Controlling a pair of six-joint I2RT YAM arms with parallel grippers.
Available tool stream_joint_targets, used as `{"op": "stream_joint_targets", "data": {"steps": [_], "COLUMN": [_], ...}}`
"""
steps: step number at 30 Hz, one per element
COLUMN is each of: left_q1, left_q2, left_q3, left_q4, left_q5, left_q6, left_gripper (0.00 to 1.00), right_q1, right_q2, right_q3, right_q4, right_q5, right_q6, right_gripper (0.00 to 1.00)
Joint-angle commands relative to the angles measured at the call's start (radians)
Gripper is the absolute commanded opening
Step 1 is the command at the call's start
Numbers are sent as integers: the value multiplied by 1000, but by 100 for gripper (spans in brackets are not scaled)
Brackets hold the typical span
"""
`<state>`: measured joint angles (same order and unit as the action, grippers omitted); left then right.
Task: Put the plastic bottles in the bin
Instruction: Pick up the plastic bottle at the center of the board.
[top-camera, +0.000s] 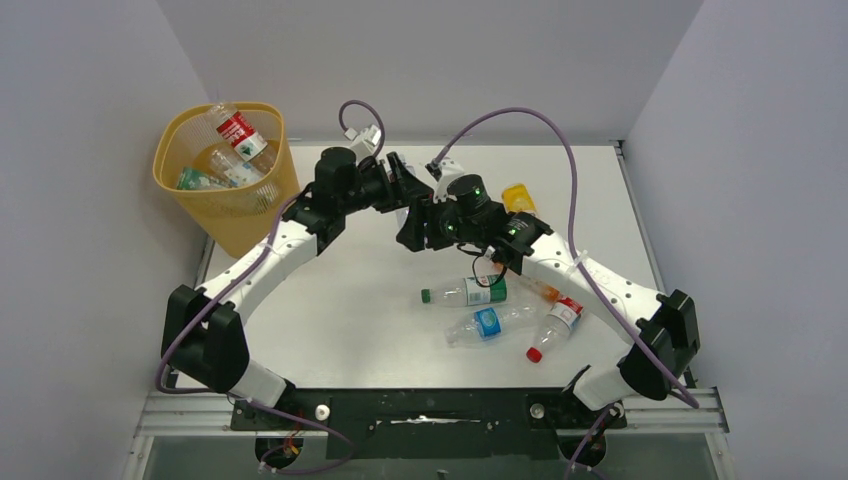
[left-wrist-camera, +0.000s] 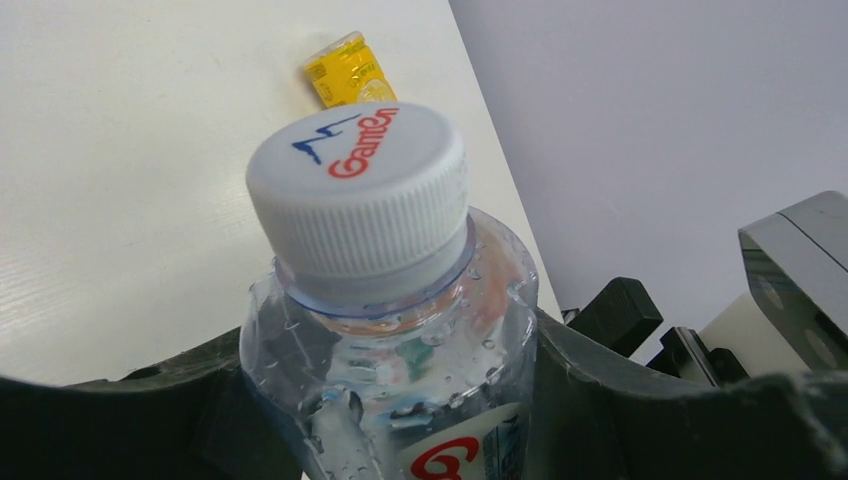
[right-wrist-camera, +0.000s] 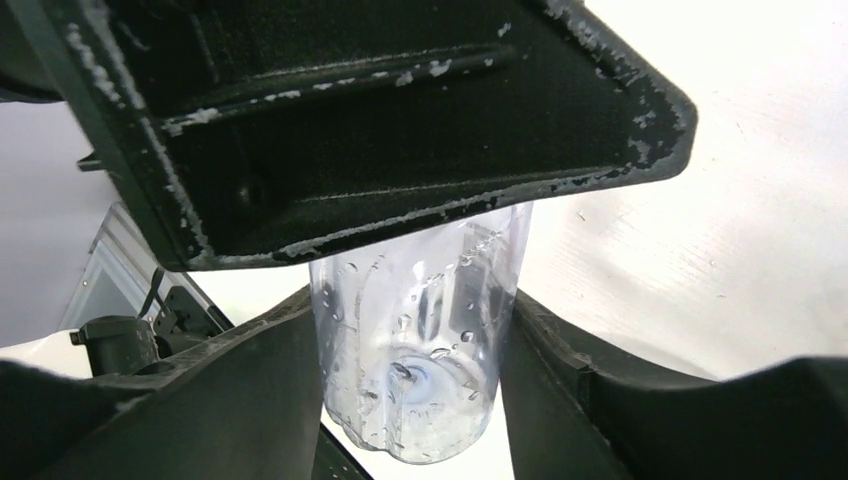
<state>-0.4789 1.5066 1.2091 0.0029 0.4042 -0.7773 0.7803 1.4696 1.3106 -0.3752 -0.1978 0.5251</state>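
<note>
Pinched between the left jaws, a clear bottle (left-wrist-camera: 390, 330) with a white cap (left-wrist-camera: 358, 195) fills the left wrist view; beyond the jaws a yellow bottle (left-wrist-camera: 348, 72) lies on the tabletop (left-wrist-camera: 120, 200). Right jaws press both sides of the same bottle's base, one left finger (right-wrist-camera: 400, 130) just above them. From overhead, both jaws meet at that bottle; the bin (top-camera: 225, 212), with bottles (top-camera: 238, 132) inside, stands well left of them.

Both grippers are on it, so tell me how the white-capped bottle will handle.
The bottle looks empty, so probably light. Its thin clear wall is crumpled at the shoulder, so likely soft under squeeze. Droplets on it may make it slippery.
</note>
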Motion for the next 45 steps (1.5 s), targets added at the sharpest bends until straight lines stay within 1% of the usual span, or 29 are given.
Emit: {"op": "stream_joint_targets", "data": {"steps": [1, 3, 8, 16, 22, 25, 29, 36, 45], "left_q1": [-1, -2, -2, 0, 10, 37, 125, 353, 640], "left_q2": [2, 2, 4, 8, 11, 11, 1, 2, -32], "left_q3": [51, 58, 71, 97, 125, 142, 190, 318, 424], "left_q4": [14, 6, -5, -45, -75, -96, -154, -258, -244], "left_q5": [-7, -13, -20, -48, -64, -61, -53, -27, -20], "left_q6": [50, 60, 69, 104, 134, 153, 197, 272, 234], "left_gripper": [33, 32, 31, 31, 30, 30, 30, 30, 31], "right_q1": [4, 4, 3, 3, 4, 4, 3, 1, 1], "right_q2": [-30, -34, -38, -59, -79, -100, -144, -195, -179], "right_q3": [0, -4, -7, -18, -25, -27, -37, -54, -82], "right_q4": [50, 51, 49, 36, 19, 9, -6, -17, -1], "right_q5": [13, 15, 17, 30, 36, 49, 75, 100, 80], "right_q6": [-5, -5, -4, -3, -5, -5, -5, -2, 8], "right_gripper": [59, 64, 70, 88, 90, 91, 92, 94, 94]}}
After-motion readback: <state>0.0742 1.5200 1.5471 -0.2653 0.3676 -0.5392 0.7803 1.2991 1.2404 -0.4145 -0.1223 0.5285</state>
